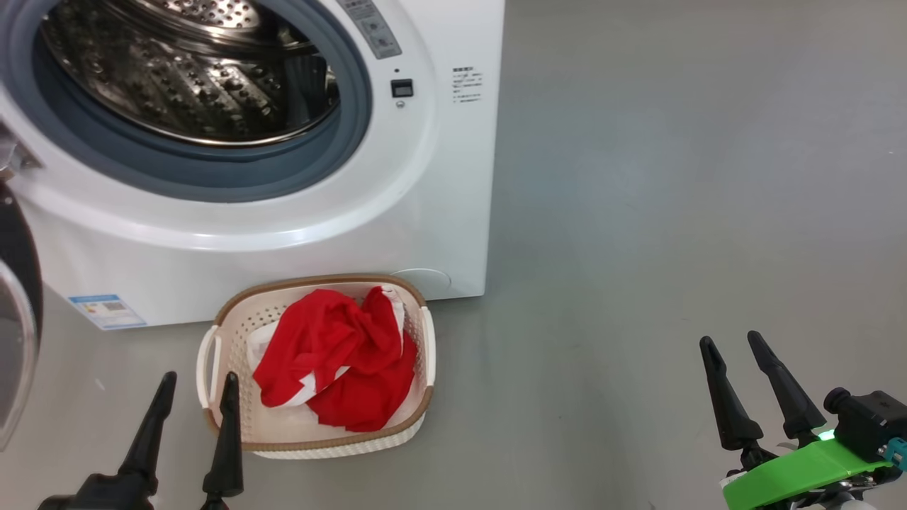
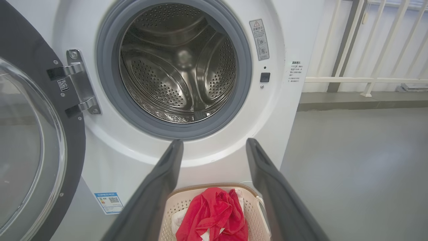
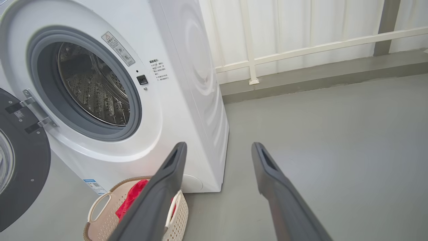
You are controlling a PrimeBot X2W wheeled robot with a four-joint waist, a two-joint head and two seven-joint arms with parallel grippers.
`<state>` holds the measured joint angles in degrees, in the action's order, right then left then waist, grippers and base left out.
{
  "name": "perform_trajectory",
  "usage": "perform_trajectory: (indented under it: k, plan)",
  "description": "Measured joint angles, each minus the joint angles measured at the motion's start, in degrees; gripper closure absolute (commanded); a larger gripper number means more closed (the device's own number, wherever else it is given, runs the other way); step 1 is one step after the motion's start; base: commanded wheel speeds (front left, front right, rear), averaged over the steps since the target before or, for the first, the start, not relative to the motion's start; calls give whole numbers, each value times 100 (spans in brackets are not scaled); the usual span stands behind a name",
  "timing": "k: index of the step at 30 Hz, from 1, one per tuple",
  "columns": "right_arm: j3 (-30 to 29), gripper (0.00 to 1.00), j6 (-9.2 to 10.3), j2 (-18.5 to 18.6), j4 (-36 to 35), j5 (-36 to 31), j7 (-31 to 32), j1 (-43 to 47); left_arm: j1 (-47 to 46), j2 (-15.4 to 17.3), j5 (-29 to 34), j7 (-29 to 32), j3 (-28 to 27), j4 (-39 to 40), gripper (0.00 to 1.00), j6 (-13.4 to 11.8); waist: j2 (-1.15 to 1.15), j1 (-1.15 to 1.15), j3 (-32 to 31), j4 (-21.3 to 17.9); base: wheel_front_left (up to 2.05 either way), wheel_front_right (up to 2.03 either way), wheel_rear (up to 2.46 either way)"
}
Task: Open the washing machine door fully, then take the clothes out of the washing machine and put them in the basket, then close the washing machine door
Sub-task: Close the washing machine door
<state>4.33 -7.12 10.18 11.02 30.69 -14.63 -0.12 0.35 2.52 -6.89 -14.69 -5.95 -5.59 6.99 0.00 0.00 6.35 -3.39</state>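
**Head view.** Shows the washing machine at upper left, with the grey gasket and perforated steel drum exposed. Places the washing machine door at the left edge, standing open, clear of the opening and cut off by the frame. Locates the basket on the grey floor, just in front of the machine base and below the opening. Finds the clothes inside it: crumpled red fabric over a white piece. Puts the left gripper at lower left, fingers spread and empty, inner finger just beside the basket's left handle; cannot tell whether touching. Puts the right gripper at lower right, well apart from the basket, fingers parted, grasping nothing.

**Left wrist view.** Looks along the left gripper, fingers wide apart with nothing held. Frames the basket and the clothes between them at the bottom edge. Shows the drum straight ahead and the door at left on its metal hinge.

**Right wrist view.** Looks along the right gripper, released and empty, above bare floor beside the machine's right corner. Shows the basket at lower left, partly hidden by the left finger, with red fabric inside. Shows the door open at the left edge and a white railing behind.
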Motion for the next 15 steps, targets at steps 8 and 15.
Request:
perform_trajectory:
  k: [8,15]
  plan:
    - [73,0,0,27,20,0,0,0,3,-2,-137,0,21,-24,0,-155,0,0,-47,264,0,0,0]
    - [327,0,0,120,67,0,0,-3,159,-4,-237,0,85,-90,0,-302,0,0,-110,669,0,0,0]
